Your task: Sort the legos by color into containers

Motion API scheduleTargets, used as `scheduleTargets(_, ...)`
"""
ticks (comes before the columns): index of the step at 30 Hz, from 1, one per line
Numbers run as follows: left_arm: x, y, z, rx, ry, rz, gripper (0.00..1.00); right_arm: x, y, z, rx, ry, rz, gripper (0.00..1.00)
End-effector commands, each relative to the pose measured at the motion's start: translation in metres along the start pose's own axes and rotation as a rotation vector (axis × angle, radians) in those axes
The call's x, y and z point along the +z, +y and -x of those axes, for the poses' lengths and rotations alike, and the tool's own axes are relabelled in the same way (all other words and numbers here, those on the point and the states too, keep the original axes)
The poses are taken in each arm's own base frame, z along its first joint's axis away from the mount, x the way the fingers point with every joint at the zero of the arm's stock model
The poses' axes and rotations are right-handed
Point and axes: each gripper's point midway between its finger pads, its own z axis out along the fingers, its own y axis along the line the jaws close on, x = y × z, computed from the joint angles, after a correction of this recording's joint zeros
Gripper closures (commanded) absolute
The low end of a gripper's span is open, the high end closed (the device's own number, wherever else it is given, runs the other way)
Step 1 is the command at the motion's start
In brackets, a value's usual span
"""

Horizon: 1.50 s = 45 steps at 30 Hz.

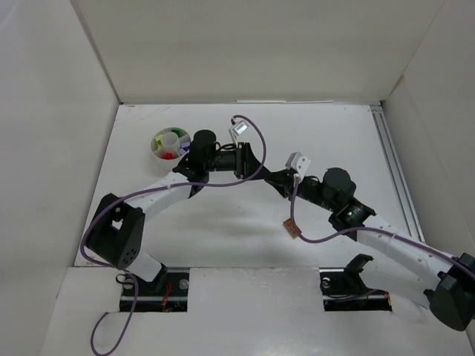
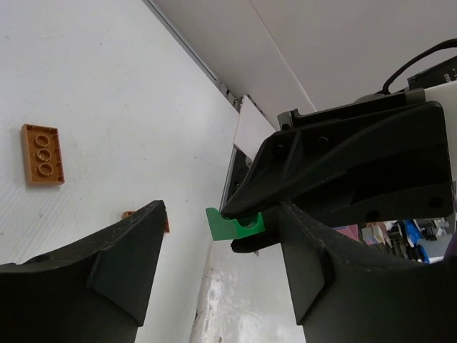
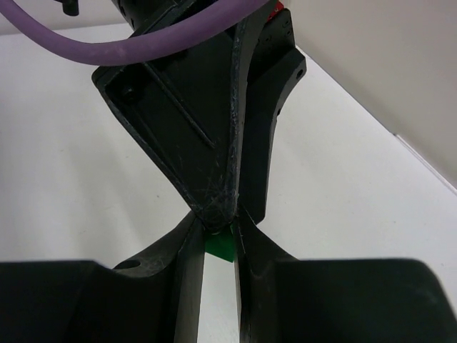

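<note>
My right gripper (image 3: 220, 230) is shut on a small green lego (image 3: 220, 246), held above the table. In the top view it (image 1: 272, 178) meets my left gripper (image 1: 260, 165) at mid-table. My left gripper (image 2: 223, 211) is open, and the green lego (image 2: 234, 224) sits between its fingers, close to the right one (image 2: 314, 271). One left finger (image 3: 214, 143) touches the lego's top in the right wrist view. The white divided cup (image 1: 154, 150), with green, red, yellow and purple legos inside, stands behind the left wrist.
A brown-orange lego (image 1: 294, 230) lies on the table near the right arm's forearm; it also shows in the left wrist view (image 2: 42, 153). A small red-orange lego (image 2: 128, 214) peeks out beside my left finger. White walls enclose the table on three sides.
</note>
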Motion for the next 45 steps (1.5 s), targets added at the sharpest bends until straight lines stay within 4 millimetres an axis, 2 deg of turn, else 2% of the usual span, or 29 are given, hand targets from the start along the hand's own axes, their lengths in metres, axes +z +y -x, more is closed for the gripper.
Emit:
scheduleTargets(1, 0.01, -0.044, -0.013, 0.072, 0.093, -0.156, 0.39, 0.012, -0.015, 0.051, -0.088, -0.155, -0.075, 0.85)
scheduleTargets(2, 0.011, -0.042, -0.015, 0.065, 0.103, -0.159, 0.39, 0.012, -0.015, 0.055, -0.089, -0.164, -0.077, 0.85)
scheduleTargets(6, 0.011, -0.045, -0.014, 0.064, 0.107, -0.169, 0.4, 0.02, -0.015, 0.051, -0.103, -0.147, -0.089, 0.85)
scheduleTargets(10, 0.012, -0.054, -0.015, 0.055, 0.135, -0.201, 0.56, 0.028, -0.017, 0.052, -0.12, -0.157, -0.128, 0.83)
scheduleTargets(12, 0.011, -0.058, -0.015, 0.063, 0.146, -0.219, 0.58, 0.029, -0.019, 0.055, -0.13, -0.171, -0.149, 0.82)
scheduleTargets(16, 0.011, -0.067, -0.018, 0.05, 0.164, -0.25, 0.71, 0.033, -0.022, 0.058, -0.138, -0.188, -0.175, 0.82)
scheduleTargets(19, 0.01, -0.068, -0.019, 0.04, 0.173, -0.255, 0.75, 0.034, -0.024, 0.06, -0.146, -0.197, -0.194, 0.81)
scheduleTargets(21, 0.008, -0.072, -0.018, 0.047, 0.169, -0.259, 0.82, 0.032, -0.03, 0.068, -0.137, -0.226, -0.227, 0.81)
scheduleTargets(22, 0.008, -0.072, -0.018, 0.047, 0.169, -0.259, 0.92, 0.032, -0.029, 0.065, -0.137, -0.226, -0.227, 0.81)
scheduleTargets(24, 0.008, -0.072, -0.018, 0.047, 0.169, -0.259, 1.0, 0.032, -0.028, 0.065, -0.126, -0.228, -0.226, 0.79)
scheduleTargets(25, 0.009, -0.071, -0.017, 0.047, 0.161, -0.252, 1.0, 0.032, -0.028, 0.072, -0.129, -0.241, -0.22, 0.79)
scheduleTargets(26, 0.009, -0.073, -0.014, 0.054, 0.149, -0.249, 1.0, 0.035, -0.027, 0.063, -0.125, -0.212, -0.213, 0.79)
scheduleTargets(29, 0.006, -0.075, -0.006, 0.069, 0.115, -0.235, 1.0, 0.038, -0.019, 0.057, -0.113, -0.173, -0.161, 0.78)
scheduleTargets(30, 0.004, -0.07, 0.0, 0.068, 0.094, -0.218, 1.0, 0.039, -0.017, 0.058, -0.113, -0.168, -0.148, 0.77)
scheduleTargets(31, 0.0, -0.075, 0.007, 0.087, 0.068, -0.214, 1.0, 0.04, -0.015, 0.047, -0.097, -0.129, -0.137, 0.77)
scheduleTargets(32, -0.004, -0.071, 0.017, 0.092, 0.03, -0.189, 1.0, 0.04, -0.009, 0.044, -0.097, -0.119, -0.104, 0.75)
scheduleTargets(36, -0.012, -0.067, 0.03, 0.114, -0.036, -0.149, 1.0, 0.031, -0.002, 0.043, -0.082, -0.104, -0.076, 0.73)
scheduleTargets(37, -0.013, -0.061, 0.032, 0.104, -0.042, -0.125, 1.0, 0.029, -0.001, 0.043, -0.081, -0.098, -0.074, 0.73)
scheduleTargets(40, -0.015, -0.055, 0.04, 0.115, -0.066, -0.075, 1.0, 0.024, 0.005, 0.04, -0.064, -0.075, -0.047, 0.63)
scheduleTargets(43, -0.016, -0.058, 0.044, 0.13, -0.078, -0.07, 1.0, 0.022, 0.008, 0.037, -0.059, -0.051, -0.032, 0.61)
scheduleTargets(45, -0.016, -0.056, 0.044, 0.132, -0.082, -0.059, 1.0, 0.021, 0.009, 0.031, -0.054, -0.029, -0.027, 0.56)
